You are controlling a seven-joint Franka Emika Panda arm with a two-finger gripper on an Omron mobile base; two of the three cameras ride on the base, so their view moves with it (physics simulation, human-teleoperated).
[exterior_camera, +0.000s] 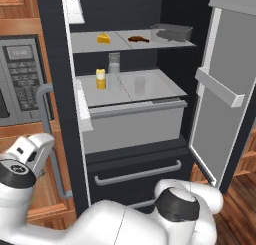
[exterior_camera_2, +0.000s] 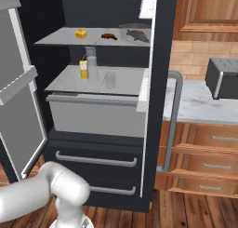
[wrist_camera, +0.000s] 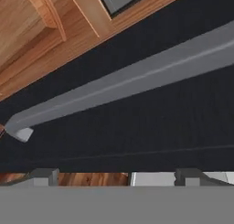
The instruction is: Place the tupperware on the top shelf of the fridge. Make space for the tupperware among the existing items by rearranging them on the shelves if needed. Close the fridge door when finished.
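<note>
Two gripper (wrist_camera: 116,175) fingertips facing fridge handle (wrist_camera: 123,86).

Even, flat rendered light; soft, slightly blurry.

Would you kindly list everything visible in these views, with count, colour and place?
Black French-door fridge: one, both doors open.
Light-grey top shelf: one, upper fridge.
Dark-grey tupperware tub: one, top shelf, right end.
Yellow cheese wedge: one, top shelf.
Brown oblong morsel: one, top shelf.
Yellow-and-white jar: one, lower shelf.
Clear glasses: two, lower shelf.
Silver microwave: one, left.
Grey toaster: one, counter.
Gripper: one, dark tips, facing grey bar handle.
</note>
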